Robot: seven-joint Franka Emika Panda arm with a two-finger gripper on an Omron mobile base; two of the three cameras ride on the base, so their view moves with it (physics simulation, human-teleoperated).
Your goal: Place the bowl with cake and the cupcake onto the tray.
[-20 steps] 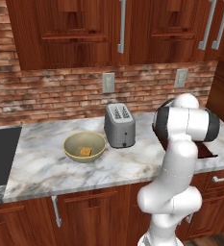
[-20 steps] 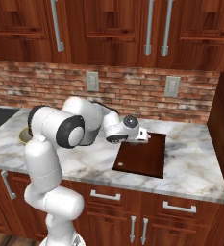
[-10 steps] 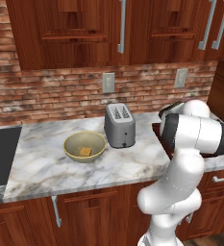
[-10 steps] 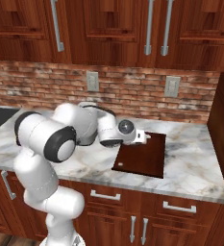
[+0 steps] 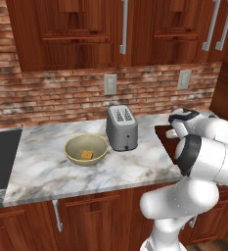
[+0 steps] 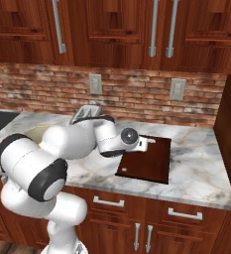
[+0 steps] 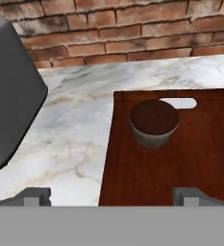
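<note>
The robot arm [image 5: 203,162] is built from thick, glossy white, rounded segments, like swollen tubes joined end to end. Black bands ring its joints. One joint carries a round grey cap with a dark centre. A small white part sticks out beside that cap.

Marble counter [image 5: 47,166]: bowl [image 5: 86,149] beside toaster [image 5: 122,128]; tray [image 6: 146,159] right of toaster.

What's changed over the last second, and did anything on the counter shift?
The arm's big dark-jointed link swung from near the toaster toward the base, while the hand kept hovering at the tray's far left part. The gripper stayed open and empty. The cupcake sits on the tray. The bowl with the cake has not moved.
</note>
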